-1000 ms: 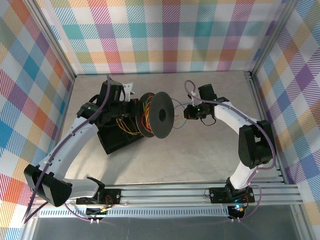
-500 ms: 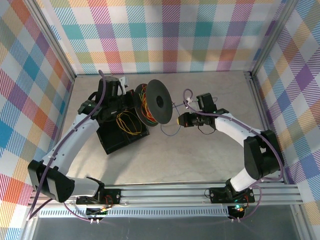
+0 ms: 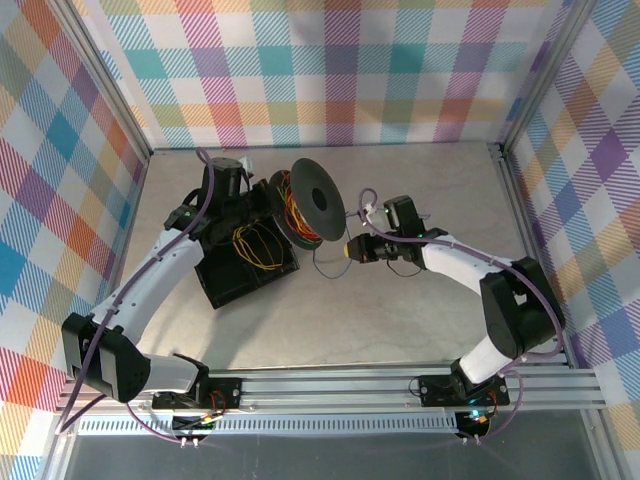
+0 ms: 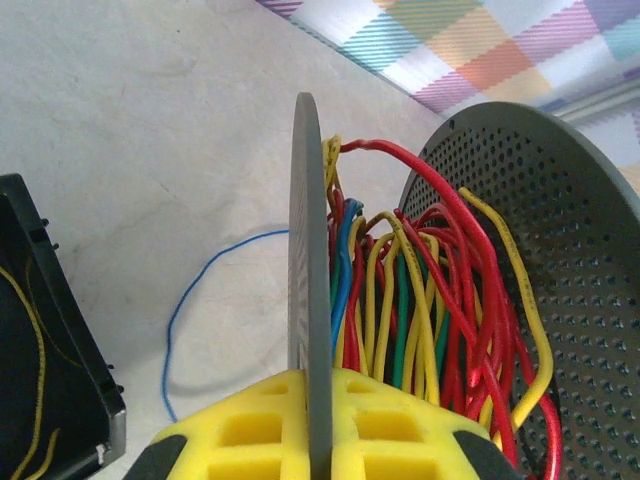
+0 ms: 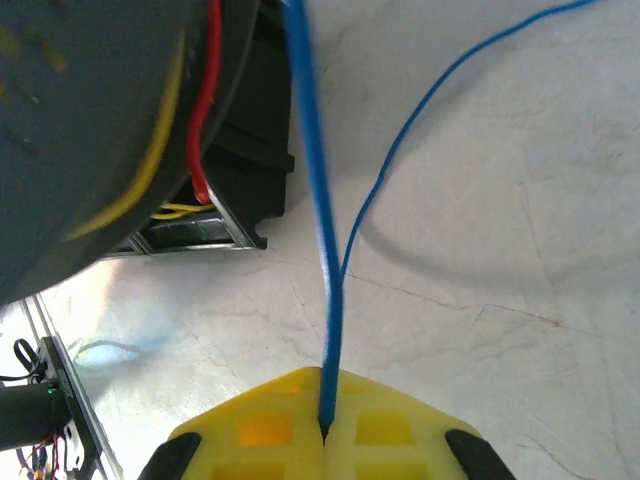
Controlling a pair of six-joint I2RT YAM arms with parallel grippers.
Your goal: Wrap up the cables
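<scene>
Clearly, your left claw (image 4: 318,420) pinched the spool disc (image 4: 305,230) while your right claw (image 5: 325,420) clamped the blue cable (image 5: 312,170).

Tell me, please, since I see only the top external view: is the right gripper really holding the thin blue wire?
Observer: Yes. In the right wrist view the right gripper is shut on the blue cable, which is pinched where its jaws meet.
Operator: And what does the left gripper hold?
Observer: The left gripper is shut on the spool, clamping the edge of one thin grey flange.
Operator: Which colours are on the spool?
Observer: The wound cables are red, yellow, green and blue, lying loosely between the two flanges.
</scene>
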